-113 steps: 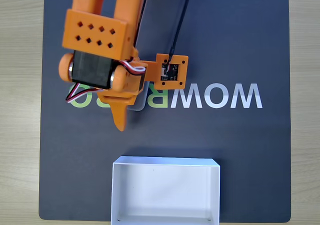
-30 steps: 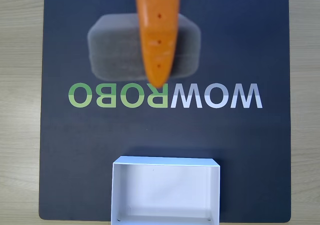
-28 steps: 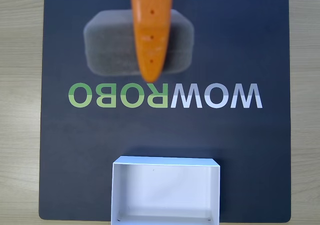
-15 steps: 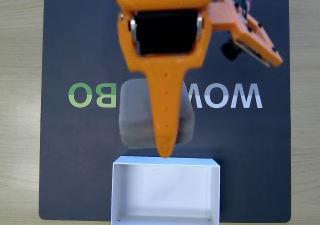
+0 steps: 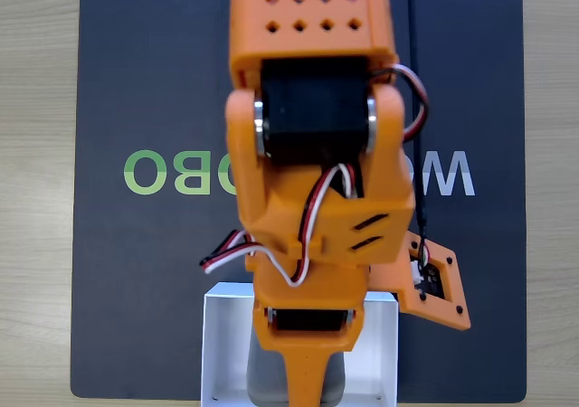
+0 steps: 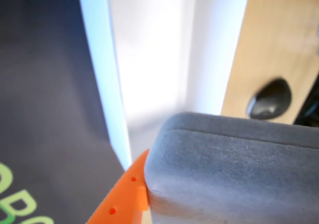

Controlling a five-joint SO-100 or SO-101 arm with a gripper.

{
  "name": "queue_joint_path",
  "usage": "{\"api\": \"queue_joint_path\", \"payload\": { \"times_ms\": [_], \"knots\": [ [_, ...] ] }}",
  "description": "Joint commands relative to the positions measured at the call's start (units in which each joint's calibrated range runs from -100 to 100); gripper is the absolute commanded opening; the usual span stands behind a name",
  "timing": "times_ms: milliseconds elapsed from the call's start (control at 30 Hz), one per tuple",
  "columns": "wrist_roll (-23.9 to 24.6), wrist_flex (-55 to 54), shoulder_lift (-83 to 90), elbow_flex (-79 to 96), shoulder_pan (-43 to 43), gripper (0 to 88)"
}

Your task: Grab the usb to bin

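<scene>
Jaws clamped on the grey block, judging by the wrist view: orange finger pressed flat against its lower left edge, block filling the lower right of that frame. The other finger is hidden, so the grip is a judgement.

Fixed view: gripper points down at the bottom centre of the frame, tip over the white box. A sliver of grey block shows on either side of the finger, at the bottom of the box opening. Arm covers most of the middle; dark mat with lettering underneath.

Key relation: block sits over the box interior, not the mat. Wrist view backs this up, with the white floor and near wall above the block and the mat at far left. Cannot tell how high the block hangs above the floor.

Likely next: open to drop; block looks inside the walls, so release should land it in.
</scene>
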State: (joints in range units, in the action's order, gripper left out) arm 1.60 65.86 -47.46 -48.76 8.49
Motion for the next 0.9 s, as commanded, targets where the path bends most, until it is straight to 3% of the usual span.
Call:
{"api": "queue_joint_path", "payload": {
  "times_ms": [0,500,867],
  "knots": [
    [0.14,-2.70,-3.29,-7.43,0.60,12.5],
    [-0.44,-7.33,-7.86,-8.51,2.45,12.9],
    [-0.44,-0.08,-7.19,-8.33,1.28,45.6]
  ]
}}
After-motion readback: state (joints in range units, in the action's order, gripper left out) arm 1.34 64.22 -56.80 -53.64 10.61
